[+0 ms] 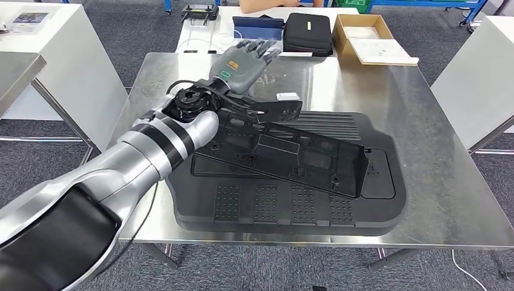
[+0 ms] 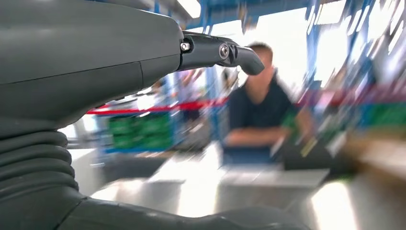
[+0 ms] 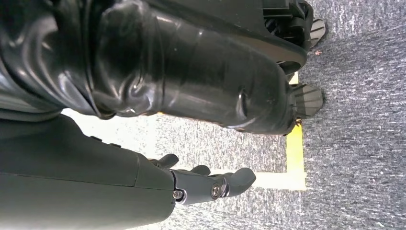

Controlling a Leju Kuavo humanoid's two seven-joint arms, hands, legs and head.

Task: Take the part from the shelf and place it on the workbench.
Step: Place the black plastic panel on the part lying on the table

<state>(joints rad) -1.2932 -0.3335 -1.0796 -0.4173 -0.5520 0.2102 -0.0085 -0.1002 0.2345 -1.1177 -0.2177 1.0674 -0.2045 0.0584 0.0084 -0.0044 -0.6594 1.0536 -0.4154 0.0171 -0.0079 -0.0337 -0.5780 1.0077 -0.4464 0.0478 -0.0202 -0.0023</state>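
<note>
Far side, beyond the steel bench: white surface (image 1: pixel 200 36) carrying a black zippered fabric case (image 1: pixel 308 31), a dark blue flat tablet-like device (image 1: pixel 258 25) just left of it, and a small black controller-like device (image 1: pixel 200 12) at the back left corner. Open brown cardboard box (image 1: pixel 362 34) right of the case, white sheets inside. Grey carpet floor (image 1: pixel 145 36). Left wrist view: blurred seated person in a dark shirt (image 2: pixel 261 110). Right wrist view: yellow floor tape (image 3: pixel 295 153).

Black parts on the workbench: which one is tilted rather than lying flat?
The long frame-like part, lying across the big flat panel. Its end by the left hand is raised, while the panel rests flat on the workbench.
</note>
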